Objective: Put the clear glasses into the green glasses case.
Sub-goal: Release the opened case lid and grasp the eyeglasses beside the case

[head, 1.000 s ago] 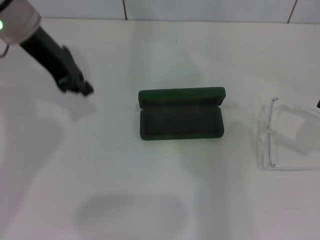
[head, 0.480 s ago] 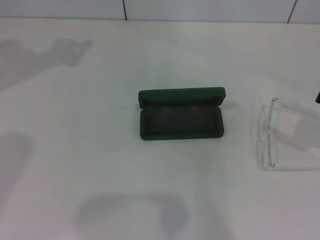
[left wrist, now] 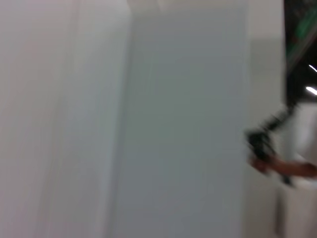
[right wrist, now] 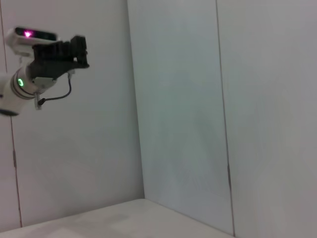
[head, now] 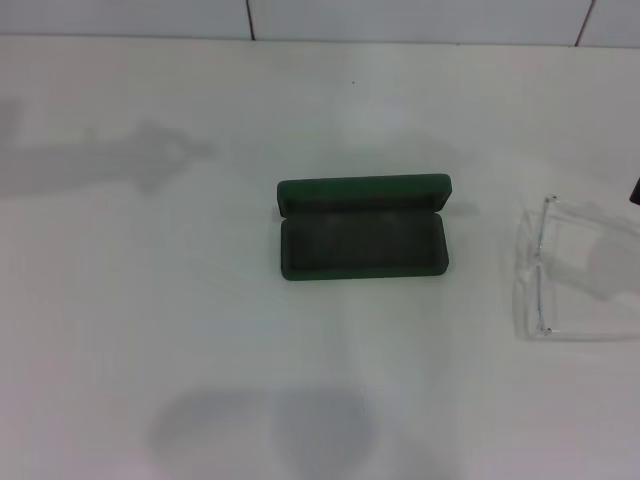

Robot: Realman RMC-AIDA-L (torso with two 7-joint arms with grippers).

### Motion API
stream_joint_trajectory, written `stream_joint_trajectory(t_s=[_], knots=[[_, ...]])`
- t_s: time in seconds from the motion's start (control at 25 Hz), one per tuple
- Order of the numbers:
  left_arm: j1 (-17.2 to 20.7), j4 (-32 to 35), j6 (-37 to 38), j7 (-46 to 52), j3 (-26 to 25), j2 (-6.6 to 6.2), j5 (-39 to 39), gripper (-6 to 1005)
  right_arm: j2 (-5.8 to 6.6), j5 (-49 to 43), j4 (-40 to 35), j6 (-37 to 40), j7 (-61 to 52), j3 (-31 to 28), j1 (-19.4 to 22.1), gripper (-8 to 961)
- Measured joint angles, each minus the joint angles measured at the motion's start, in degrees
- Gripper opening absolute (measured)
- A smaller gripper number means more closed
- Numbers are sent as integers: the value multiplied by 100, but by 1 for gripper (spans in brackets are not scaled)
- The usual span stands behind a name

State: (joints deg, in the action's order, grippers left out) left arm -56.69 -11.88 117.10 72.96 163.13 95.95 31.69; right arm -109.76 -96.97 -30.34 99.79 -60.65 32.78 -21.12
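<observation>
The green glasses case (head: 362,235) lies open in the middle of the white table, lid standing up at the back, dark felt lining bare. The clear glasses (head: 572,285) lie on the table to its right, near the right edge of the head view, apart from the case. My left gripper (right wrist: 63,51) shows only in the right wrist view, raised high in front of the wall, far from both things. A dark sliver at the head view's right edge, just above the glasses, looks like part of my right gripper (head: 635,190).
The white table (head: 200,330) runs back to a tiled wall (head: 420,18). A soft arm shadow (head: 120,160) lies on the table at the far left. The left wrist view is a blurred wall with a dark shape (left wrist: 265,148).
My left arm, low over the table's far left a second ago, has lifted out of the head view. Only its shadow is left there. Case and glasses have not moved.
</observation>
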Motion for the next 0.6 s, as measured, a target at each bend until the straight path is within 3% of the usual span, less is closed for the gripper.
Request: stream_joint_trajectory(t_s=[0.12, 0.28, 0.44, 0.6], knots=[[-364, 82, -16, 9, -4, 43, -1034, -1, -28, -2, 4, -16, 9, 23, -3, 720], [-822, -59, -45, -10, -6, 262, -2341, 0, -83, -6, 11, -55, 10, 45, -34, 719], [-1527, -667, -71, -37, -8, 758, -3958, 0, -74, -7, 35, -56, 9, 14, 29, 719], [-2328, -2065, -432, 132, -6, 1614, -6151, 0, -75, -6, 69, -57, 9, 8, 44, 718]])
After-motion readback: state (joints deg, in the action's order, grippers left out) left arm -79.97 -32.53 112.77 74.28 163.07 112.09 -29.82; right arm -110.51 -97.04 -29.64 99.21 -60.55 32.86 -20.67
